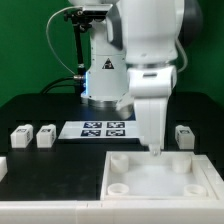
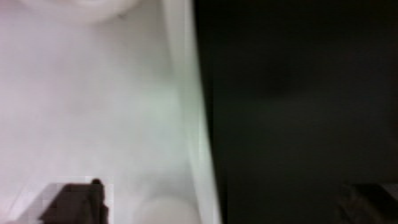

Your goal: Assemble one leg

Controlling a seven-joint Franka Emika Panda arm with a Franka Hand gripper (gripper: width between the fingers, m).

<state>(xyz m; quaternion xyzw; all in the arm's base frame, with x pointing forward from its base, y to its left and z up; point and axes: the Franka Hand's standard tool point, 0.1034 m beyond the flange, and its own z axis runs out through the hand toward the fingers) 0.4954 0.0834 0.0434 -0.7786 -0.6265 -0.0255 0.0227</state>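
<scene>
The white tray (image 1: 150, 186) is lying nearest the camera on the black table (image 1: 45, 180). The gripper (image 1: 153, 148) is hanging over the tray's far rim, with its dark fingers (image 2: 71, 202) spread wide, straddling the rim and gripping nothing. A leg (image 1: 183, 133) is resting on the table just beyond the tray toward the exterior view's right, apart from the gripper, while two more legs (image 1: 20, 135) are sitting side by side at the exterior view's left, past the marker board (image 1: 105, 128).
</scene>
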